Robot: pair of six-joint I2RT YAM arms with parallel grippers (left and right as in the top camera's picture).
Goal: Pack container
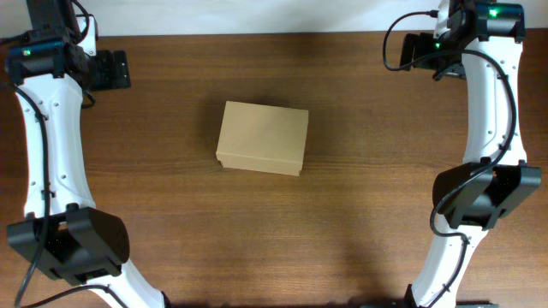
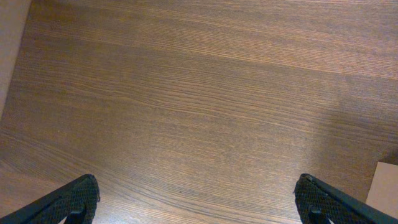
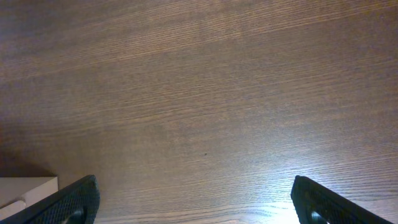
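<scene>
The container, a plain tan cardboard box with its lid down, lies near the middle of the wooden table. My left gripper is at the table's far left corner, well apart from the box. My right gripper is at the far right corner, also well away. In the left wrist view the left gripper is open over bare wood, and a corner of the container shows at the lower right. The right gripper is likewise open over bare wood, with a pale corner of the container at the lower left.
The table's far edge runs just behind both grippers. The white arms stand along the left side and right side of the table. A pale strip beyond the table edge shows in the left wrist view.
</scene>
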